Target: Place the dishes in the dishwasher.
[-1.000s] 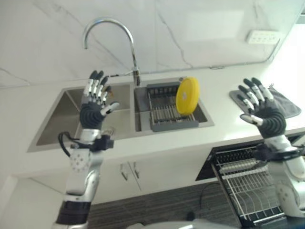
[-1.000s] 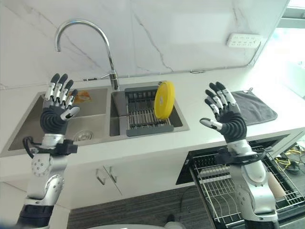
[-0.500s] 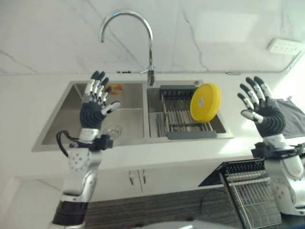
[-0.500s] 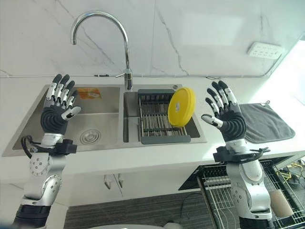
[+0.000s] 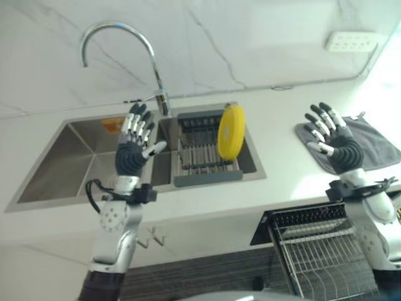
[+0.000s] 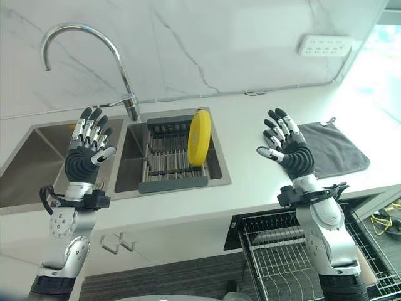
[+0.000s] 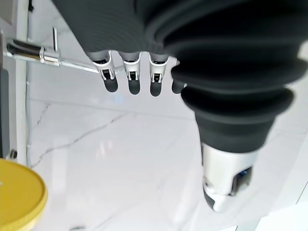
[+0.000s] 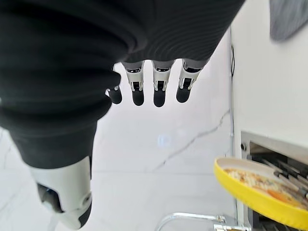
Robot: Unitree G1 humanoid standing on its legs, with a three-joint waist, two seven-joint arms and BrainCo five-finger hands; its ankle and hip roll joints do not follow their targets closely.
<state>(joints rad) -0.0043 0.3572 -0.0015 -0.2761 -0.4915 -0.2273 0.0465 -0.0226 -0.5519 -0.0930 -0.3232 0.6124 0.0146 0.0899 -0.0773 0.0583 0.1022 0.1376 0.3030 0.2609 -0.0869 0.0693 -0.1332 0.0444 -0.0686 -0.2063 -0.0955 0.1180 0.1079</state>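
Note:
A yellow plate [image 5: 230, 132] stands on edge in a dark drying rack [image 5: 203, 164] inside the right sink basin. Its rim also shows as a yellow plate [image 8: 260, 192] in the right wrist view and a yellow plate [image 7: 19, 197] in the left wrist view. My left hand [image 5: 133, 152] is raised over the sink's divider, left of the plate, fingers straight and apart, holding nothing. My right hand [image 5: 338, 145] is raised over the counter to the plate's right, also open and empty. The pulled-out dishwasher rack [image 5: 319, 251] of wire sits below the counter at lower right.
A curved chrome faucet [image 5: 119, 50] rises behind the sink. The left basin [image 5: 62, 163] holds a small orange item at its back. A grey cloth [image 5: 376, 141] lies on the counter at right. A wall socket [image 5: 351, 41] is on the marble backsplash.
The whole picture has shifted, so the camera has moved. Both hands stay raised and open; the plate still stands in the rack.

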